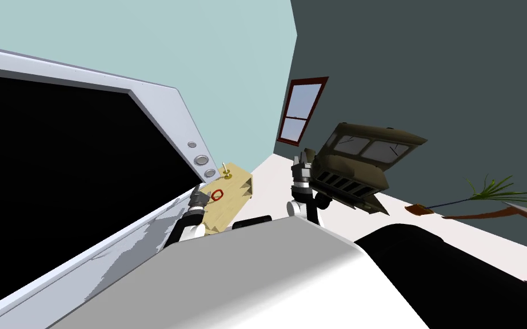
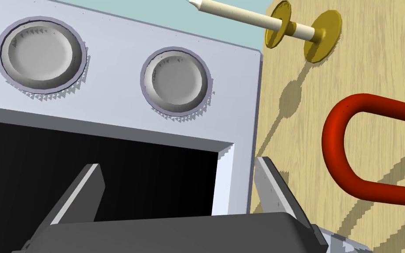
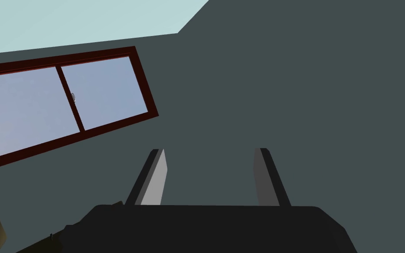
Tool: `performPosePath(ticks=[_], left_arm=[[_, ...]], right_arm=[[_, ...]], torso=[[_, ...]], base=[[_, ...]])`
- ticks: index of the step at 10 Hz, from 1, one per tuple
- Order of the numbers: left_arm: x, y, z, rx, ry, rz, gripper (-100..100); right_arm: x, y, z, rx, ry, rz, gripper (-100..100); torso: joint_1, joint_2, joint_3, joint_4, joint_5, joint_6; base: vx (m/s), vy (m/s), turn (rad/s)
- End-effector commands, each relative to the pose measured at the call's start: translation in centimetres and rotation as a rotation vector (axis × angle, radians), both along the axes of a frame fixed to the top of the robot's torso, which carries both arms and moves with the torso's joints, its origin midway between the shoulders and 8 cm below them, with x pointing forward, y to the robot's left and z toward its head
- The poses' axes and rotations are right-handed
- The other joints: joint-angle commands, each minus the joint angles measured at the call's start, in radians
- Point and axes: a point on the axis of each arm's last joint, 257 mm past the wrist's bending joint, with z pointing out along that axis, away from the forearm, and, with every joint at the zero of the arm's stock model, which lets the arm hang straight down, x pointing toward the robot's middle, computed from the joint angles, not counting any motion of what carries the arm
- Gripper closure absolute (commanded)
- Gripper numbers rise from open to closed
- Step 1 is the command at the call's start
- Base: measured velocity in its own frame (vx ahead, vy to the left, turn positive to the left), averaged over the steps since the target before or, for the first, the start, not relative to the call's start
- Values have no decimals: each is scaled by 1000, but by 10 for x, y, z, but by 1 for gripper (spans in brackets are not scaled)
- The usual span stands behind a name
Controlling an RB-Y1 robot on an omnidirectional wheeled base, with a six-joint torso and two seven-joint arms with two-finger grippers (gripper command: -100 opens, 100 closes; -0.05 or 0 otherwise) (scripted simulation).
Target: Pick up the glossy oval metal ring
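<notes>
The red oval ring (image 2: 334, 140) is seen lying flat on the wooden worktop (image 2: 373, 66), just right of the left end effector (image 2: 178, 163), whose fingers are held apart beside the white appliance (image 2: 109, 110). The right end effector (image 3: 210, 153) is held raised, fingers apart.

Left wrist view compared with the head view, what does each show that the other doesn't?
Left wrist view: left gripper, jaws open, the glossy red oval ring outside them, beside one finger. Head view: right gripper near a dark brown military-style vehicle, a red-framed window. Shared: ring, light wooden tabletop, white candle in its brass holder, grey round knobs.
</notes>
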Motion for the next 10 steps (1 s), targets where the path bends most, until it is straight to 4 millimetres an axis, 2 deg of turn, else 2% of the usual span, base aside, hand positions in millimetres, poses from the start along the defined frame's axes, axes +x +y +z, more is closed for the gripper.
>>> performPosePath(ticks=[1, 2, 7, 8, 10], left_arm=[[-3, 3, -21, -11, 48, 6, -100], [-3, 3, -21, -11, 48, 6, -100], [-5, 6, -73, -40, 179, 19, -100], [-7, 6, -91, -51, 226, 23, -100], [-9, 4, -106, -65, 264, 27, -100]], right_arm=[[0, 0, 0, 0, 0, 0, 0], [0, 0, 0, 0, 0, 0, 0], [0, 0, 0, 0, 0, 0, 0], [0, 0, 0, 0, 0, 0, 0], [0, 0, 0, 0, 0, 0, 0]], torso=[[0, 0, 0, 0, 0, 0], [0, 0, 0, 0, 0, 0], [2, -1, -1, 0, 0, 0], [2, -1, -1, 0, 0, 0], [1, -2, -1, 0, 0, 0]], base=[[39, -50, 58], [29, -29, 18], [45, -26, 43], [68, -39, 84], [63, -43, 43]])
